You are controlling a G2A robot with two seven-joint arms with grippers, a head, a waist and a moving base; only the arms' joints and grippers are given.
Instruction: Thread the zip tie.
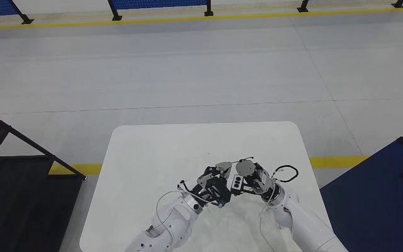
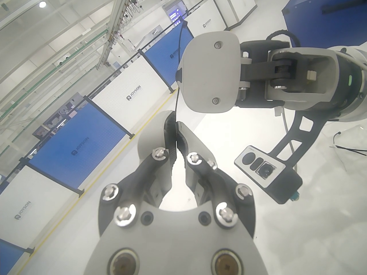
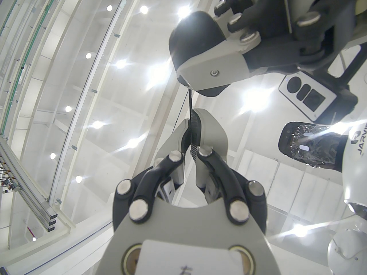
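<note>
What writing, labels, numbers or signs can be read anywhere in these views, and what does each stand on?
White barrier panels: a logo with one word, a brand mark, so not quoted.
Blue barrier panels: the same mark, not quoted.
White sticker on the right wrist: a mark cut off by the picture's edge, unreadable.
Blue screen in the hall behind: too small to read.
No numbers can be read.

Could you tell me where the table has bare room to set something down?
The table is bare across its far half and at its near left corner. The near middle is crowded: left tool and right tool both pinch the zip tie there.
</note>
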